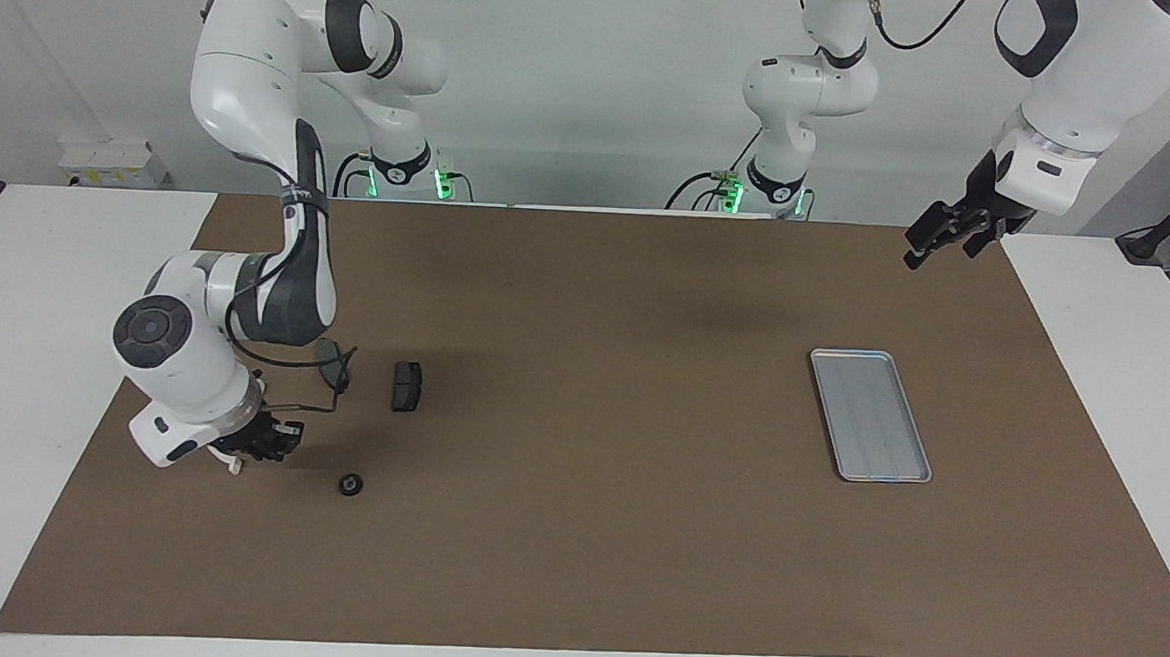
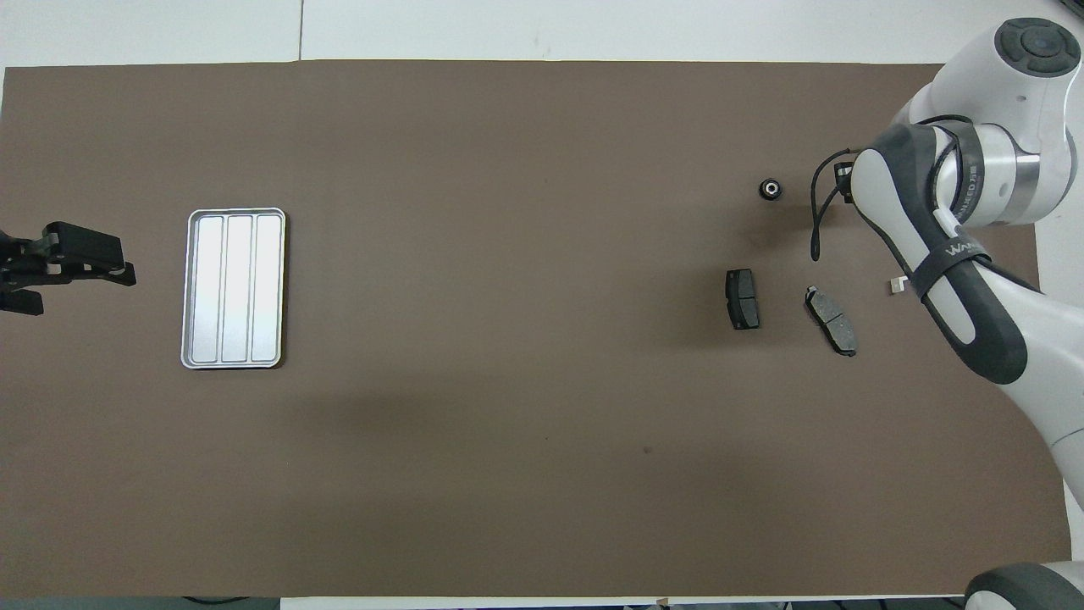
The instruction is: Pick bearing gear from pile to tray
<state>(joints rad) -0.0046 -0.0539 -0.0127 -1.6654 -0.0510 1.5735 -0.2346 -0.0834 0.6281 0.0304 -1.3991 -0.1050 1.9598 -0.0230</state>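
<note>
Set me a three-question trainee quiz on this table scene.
1. True or false: the tray already holds parts.
2. The small black round piece lies: A) in the tray; B) nearer to the robots than the brake pads; C) farther from the robots than the brake pads.
3. Fill in: the ___ arm's pincer hangs low beside the brake pads.
Key: 1 false; 2 C; 3 right pincer.
</note>
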